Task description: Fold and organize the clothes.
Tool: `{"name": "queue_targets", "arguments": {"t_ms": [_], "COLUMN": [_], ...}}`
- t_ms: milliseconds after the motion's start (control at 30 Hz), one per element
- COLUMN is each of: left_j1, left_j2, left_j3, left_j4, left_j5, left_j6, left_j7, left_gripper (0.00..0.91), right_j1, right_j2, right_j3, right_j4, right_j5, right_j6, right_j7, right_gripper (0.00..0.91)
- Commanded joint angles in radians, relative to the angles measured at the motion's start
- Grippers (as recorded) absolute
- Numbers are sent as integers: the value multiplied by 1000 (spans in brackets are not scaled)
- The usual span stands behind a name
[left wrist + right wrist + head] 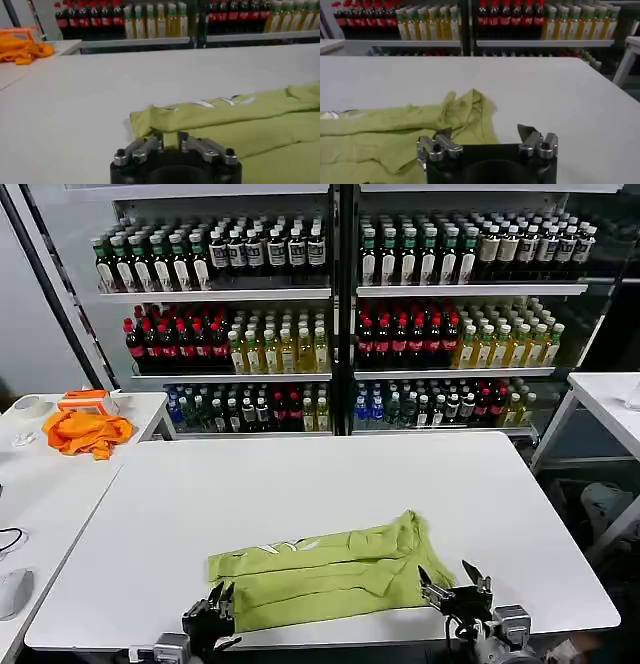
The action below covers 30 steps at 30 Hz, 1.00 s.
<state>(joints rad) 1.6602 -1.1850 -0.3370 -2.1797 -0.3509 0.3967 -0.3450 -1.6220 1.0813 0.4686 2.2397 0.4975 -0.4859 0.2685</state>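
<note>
The clothes, one lime-green T-shirt [330, 569], lie folded into a long band near the front edge of the white table [300, 484]. My left gripper [222, 599] is at the band's near left corner. In the left wrist view that gripper [170, 136] has its fingers drawn close together on the edge of the green fabric [240, 120]. My right gripper [455, 582] stands at the bunched right end of the shirt. In the right wrist view it [484, 132] is open wide, one finger over the green fabric [395, 130] and the other over bare table.
An orange cloth [88, 431] lies on the side table at the left, near a box. Shelves of bottles [340, 334] stand behind the table. Another white table [610, 399] stands at the right. The table's far half is bare.
</note>
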Motion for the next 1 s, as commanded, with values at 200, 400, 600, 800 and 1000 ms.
{"name": "queue_targets", "arguments": {"t_ms": [200,400,600,800,1000], "left_j1": [-17,-29,-32,-47,-70], "left_j2": [-150,-180,-190,-192,-202], "left_j3": [51,61,86,82,71], "left_j4": [84,152,179,202,226], "left_j5": [156,195,197,171,171], "left_j6": [-268,-335,-321,-319,-312], "left_j7": [-116,-139,-141,-141,-141], "left_gripper": [907,907,907,907,907], "right_j1": [1,-1,-9,-8,-8], "right_j2": [3,9,21,25,23], "right_j3": [-2,-1,1,1,-2], "right_j4": [-4,-1,3,5,8], "right_j5": [-1,-3,-9,-9,-9], "right_j6": [0,1,3,2,2], "right_j7": [0,0,0,0,0], "right_gripper": [907,907,907,907,907]}}
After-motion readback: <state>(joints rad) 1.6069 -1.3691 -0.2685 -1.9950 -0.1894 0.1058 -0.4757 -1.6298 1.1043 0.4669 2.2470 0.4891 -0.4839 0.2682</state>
